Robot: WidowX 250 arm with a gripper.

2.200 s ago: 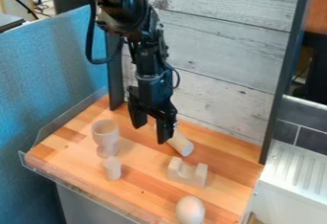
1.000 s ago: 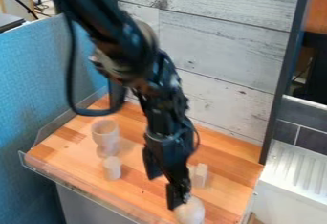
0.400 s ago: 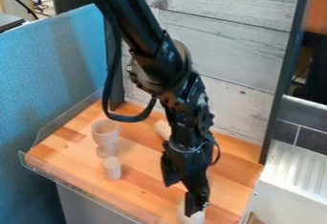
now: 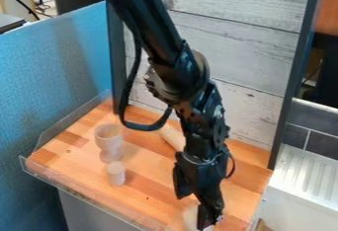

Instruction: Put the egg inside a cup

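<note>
I have the gripper (image 4: pixel 195 210) spread open at the egg (image 4: pixel 190 218), near the worktop's (image 4: pixel 147 200) front edge (the stemmed cup (image 4: pixel 109 141) stands upright, well apart). Off-centre closure could make the egg roll away. Relative to the preceding frame, the gripper has shifted rightward in view.

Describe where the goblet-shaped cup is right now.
In the camera view, the cup stands on the left part of the wooden board, directly behind the short cylinder and left of the gripper.
</note>
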